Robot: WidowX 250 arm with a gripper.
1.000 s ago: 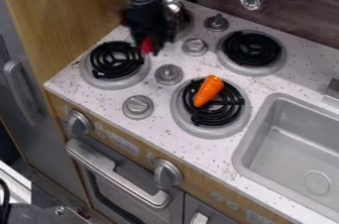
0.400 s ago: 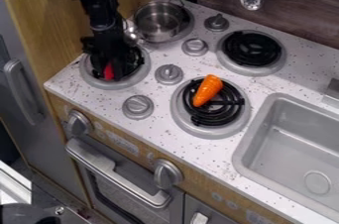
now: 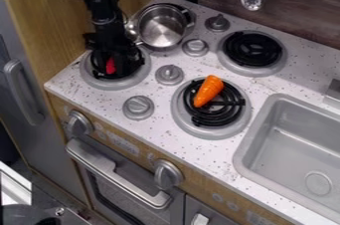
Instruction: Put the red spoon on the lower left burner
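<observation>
The gripper (image 3: 116,68) hangs by the red spoon (image 3: 110,65) at the lower left burner (image 3: 112,84), open or closed I cannot tell.

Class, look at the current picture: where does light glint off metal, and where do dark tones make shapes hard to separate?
Camera view: pale highlights on the metal pot and the oven handle; camera view again: the black gripper blends into the dark coils of the lower left burner, while the red spoon stands out.
</observation>
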